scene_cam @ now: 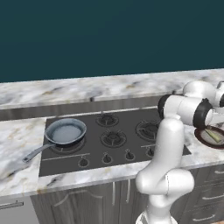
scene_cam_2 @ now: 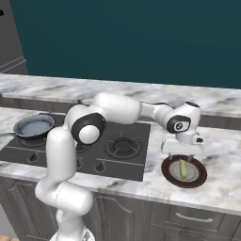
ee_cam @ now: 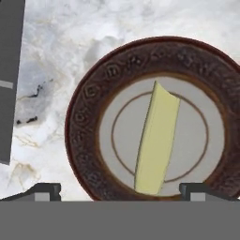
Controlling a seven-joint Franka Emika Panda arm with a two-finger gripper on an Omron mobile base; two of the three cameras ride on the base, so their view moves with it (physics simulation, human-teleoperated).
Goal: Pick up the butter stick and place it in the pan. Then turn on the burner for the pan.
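The gripper hangs just above the plate, jaws spread wide and holding nothing; in the hand view only its two dark fingertips peek over the bottom edge, either side of the butter stick. One butter stick lies on the grey centre of the one dark-rimmed plate, near the worktop's front edge, right of the cooktop. In the left base view the arm's wrist covers only the upper part of the plate, and the picture's edge cuts it off. One pan sits on the cooktop's front left burner, handle pointing over the worktop's left part, well apart from the plate. Small knobs line the cooktop's front edge; the arm hides some.
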